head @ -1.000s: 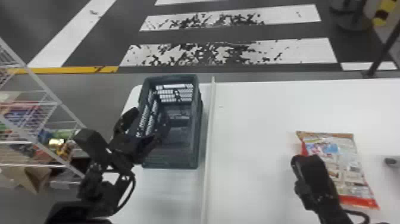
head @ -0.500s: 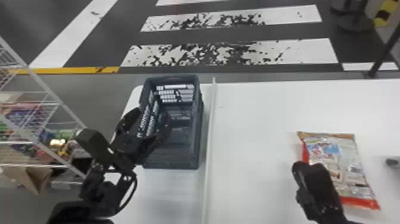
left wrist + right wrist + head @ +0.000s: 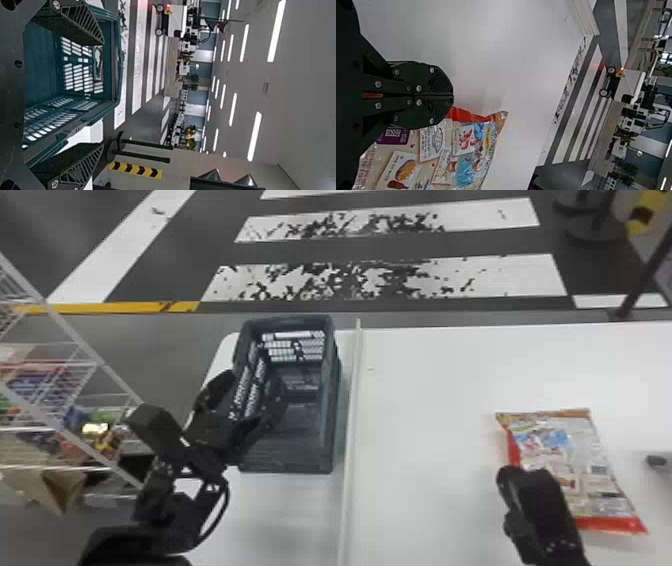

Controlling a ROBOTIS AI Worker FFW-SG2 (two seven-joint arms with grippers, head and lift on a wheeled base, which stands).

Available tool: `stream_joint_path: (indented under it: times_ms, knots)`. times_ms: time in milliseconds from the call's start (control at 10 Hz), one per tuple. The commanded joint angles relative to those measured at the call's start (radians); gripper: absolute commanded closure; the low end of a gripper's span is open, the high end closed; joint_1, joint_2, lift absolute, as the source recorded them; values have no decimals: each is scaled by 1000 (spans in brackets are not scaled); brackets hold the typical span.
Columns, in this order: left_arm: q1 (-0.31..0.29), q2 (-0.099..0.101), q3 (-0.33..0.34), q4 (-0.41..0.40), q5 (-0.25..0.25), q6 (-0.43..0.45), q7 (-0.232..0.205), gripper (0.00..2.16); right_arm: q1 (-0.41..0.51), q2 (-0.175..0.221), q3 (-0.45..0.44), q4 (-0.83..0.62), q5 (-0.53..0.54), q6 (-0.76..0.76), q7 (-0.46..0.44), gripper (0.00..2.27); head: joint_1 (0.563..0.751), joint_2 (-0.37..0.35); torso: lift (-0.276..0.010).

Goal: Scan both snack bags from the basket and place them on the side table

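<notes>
The left gripper (image 3: 250, 389), fingers spread and released, is at the basket (image 3: 285, 460); the right gripper (image 3: 515, 480) is clenched on nothing, close by the snack bag (image 3: 565, 450); that bag lies flat on the white surface (image 3: 425, 415), well apart from the basket.

- Snack bag (image 3: 575, 455), well in from the table's far edge: glossy, creased plastic film.
- Basket (image 3: 287, 457), at the table's far left corner: matt, rigid-looking plastic with latticed walls.
- Table (image 3: 425, 415): smooth, with a soft sheen.
- Left pincer (image 3: 252, 385) and right pincer (image 3: 515, 480): matt black, finely ribbed fingers.
- Shelf rack (image 3: 75, 333): smooth, metal-looking wire.
- Floor stripe (image 3: 515, 280): patchy, worn paint.
</notes>
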State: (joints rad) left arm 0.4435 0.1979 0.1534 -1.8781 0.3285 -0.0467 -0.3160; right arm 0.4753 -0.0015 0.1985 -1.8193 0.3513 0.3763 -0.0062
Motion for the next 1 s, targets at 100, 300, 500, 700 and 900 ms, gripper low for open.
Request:
stream_joint_path:
  times_ms: [100, 300, 500, 700, 900]
  knots:
    - [-2, 0, -2, 0, 1, 0, -2, 90, 12, 2, -7, -11, 0, -6, -1, 2256, 695, 174, -75]
    - [-2, 0, -5, 0, 3, 0, -2, 90, 36, 2, 22, -75, -5, -36, 0, 2250, 695, 174, -75]
    - [1, 6, -5, -4, 3, 0, -2, 90, 66, 2, 2, -209, -35, -39, 0, 1156, 695, 194, -75]
    - [1, 11, -5, -6, 6, 0, -2, 90, 66, 2, -105, -287, -40, 56, -1, -2, 695, 175, -75]
    - [-2, 14, -5, -6, 7, 0, -2, 90, 66, 2, -271, -299, -100, 132, 28, -2, 695, 77, -75]
